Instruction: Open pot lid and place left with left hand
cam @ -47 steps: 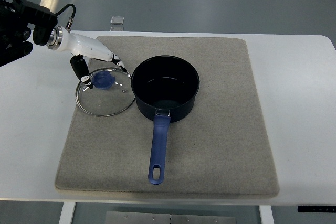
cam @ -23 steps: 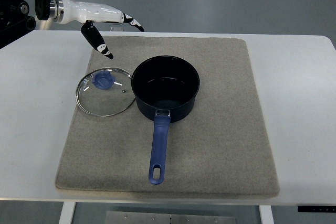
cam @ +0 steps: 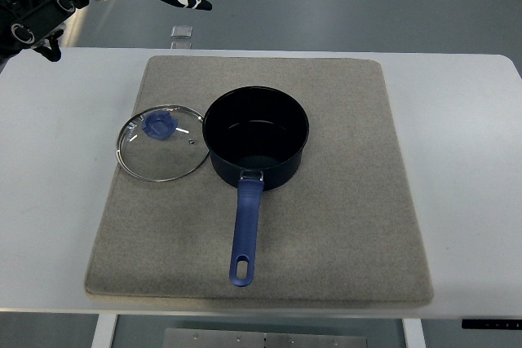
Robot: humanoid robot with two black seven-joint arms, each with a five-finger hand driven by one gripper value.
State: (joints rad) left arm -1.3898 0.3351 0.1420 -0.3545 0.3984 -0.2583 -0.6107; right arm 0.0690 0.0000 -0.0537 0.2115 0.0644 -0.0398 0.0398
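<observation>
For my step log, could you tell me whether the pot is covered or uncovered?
Uncovered: the glass lid lies flat on the mat left of the pot, whose dark interior shows.

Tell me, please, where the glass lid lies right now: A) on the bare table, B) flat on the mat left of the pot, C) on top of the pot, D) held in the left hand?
B: the glass lid lies flat on the mat, beside the open pot.

one pot (cam: 256, 138), one lid (cam: 161, 142), one mat (cam: 342, 201)
</observation>
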